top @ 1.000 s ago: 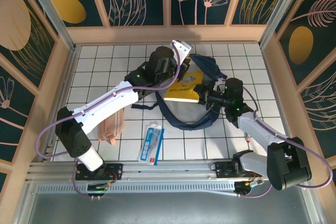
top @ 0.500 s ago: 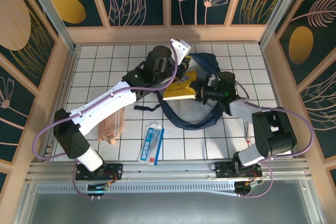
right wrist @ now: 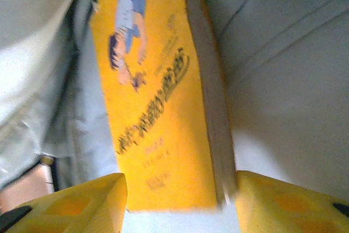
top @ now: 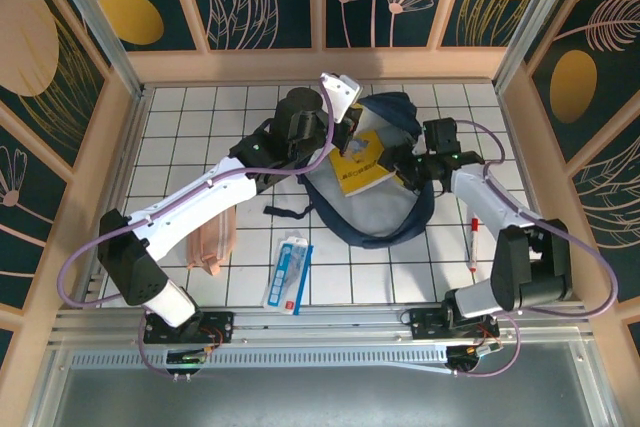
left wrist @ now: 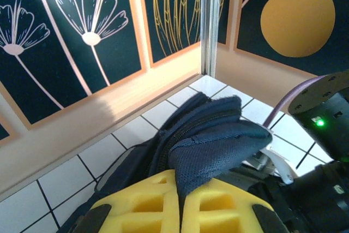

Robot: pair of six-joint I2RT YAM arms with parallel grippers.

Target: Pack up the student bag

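- One student bag (top: 376, 239), navy blue, lies open near the middle of the white tiled table (top: 190, 137), toward the far right corner, its pale grey lining showing.
- One yellow book (top: 362, 161) lies inside the bag's open mouth, on the lining.
- One pink pouch (top: 213, 243), one blue and white packet (top: 288, 273) and one red and white pen (top: 474, 239) lie on the table outside the bag.
- The book's cover (right wrist: 152, 96) carries a cartoon figure in blue and a line of dark characters, too blurred to read.
- The left gripper (left wrist: 180, 192) is fully closed, its yellow fingers pinching a fold of the bag's navy fabric (left wrist: 212, 140) and lifting it.
- The right gripper (right wrist: 177, 185) stands about half open, its yellow fingers (right wrist: 82, 200) on either side of the book's near end; whether they touch it cannot be told.
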